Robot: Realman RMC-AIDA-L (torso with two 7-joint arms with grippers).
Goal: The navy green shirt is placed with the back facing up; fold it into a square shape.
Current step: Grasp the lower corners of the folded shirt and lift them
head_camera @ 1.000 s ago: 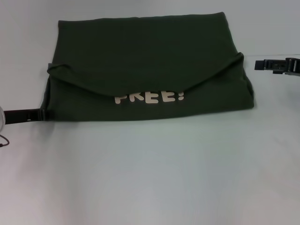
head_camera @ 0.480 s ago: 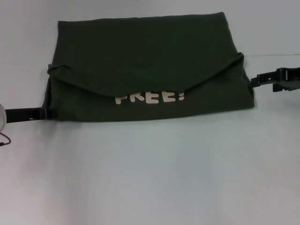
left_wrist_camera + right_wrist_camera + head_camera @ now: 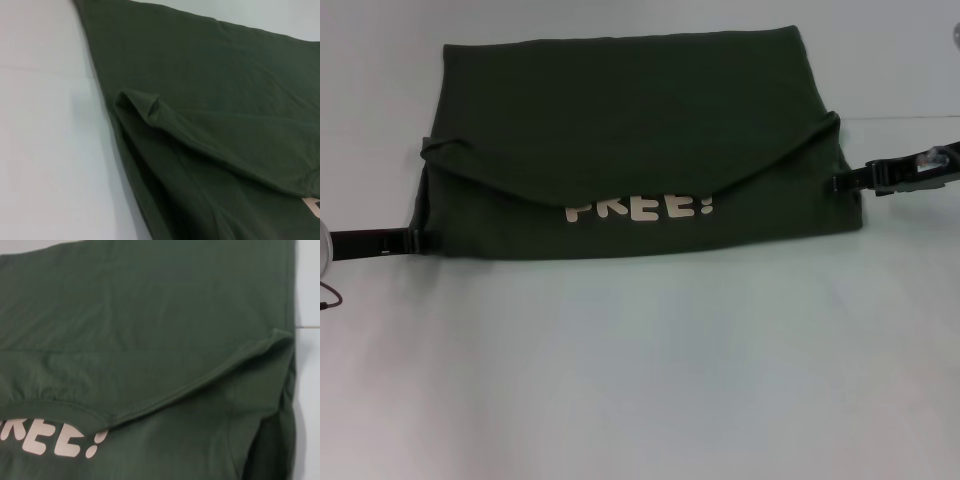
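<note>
The navy green shirt (image 3: pixel 630 140) lies on the table as a wide rectangle, with a curved flap folded down over its near part. White lettering (image 3: pixel 638 208) peeks out under the flap's edge. My left gripper (image 3: pixel 418 240) sits low at the shirt's near left corner, touching the cloth's edge. My right gripper (image 3: pixel 838 184) reaches in from the right and meets the shirt's right edge just below the flap's corner. The left wrist view shows the shirt (image 3: pixel 225 100) with a small bunched fold (image 3: pixel 142 107). The right wrist view shows the shirt (image 3: pixel 150 315), its flap hem and the lettering (image 3: pixel 50 440).
The shirt rests on a plain white table (image 3: pixel 640 380). Bare tabletop stretches in front of it and on both sides. A thin cable (image 3: pixel 328 300) hangs by the left arm at the picture's left edge.
My right gripper has moved down and to the left, from beside the shirt to its right edge. The left gripper has stayed almost still, and the shirt has not shifted.
</note>
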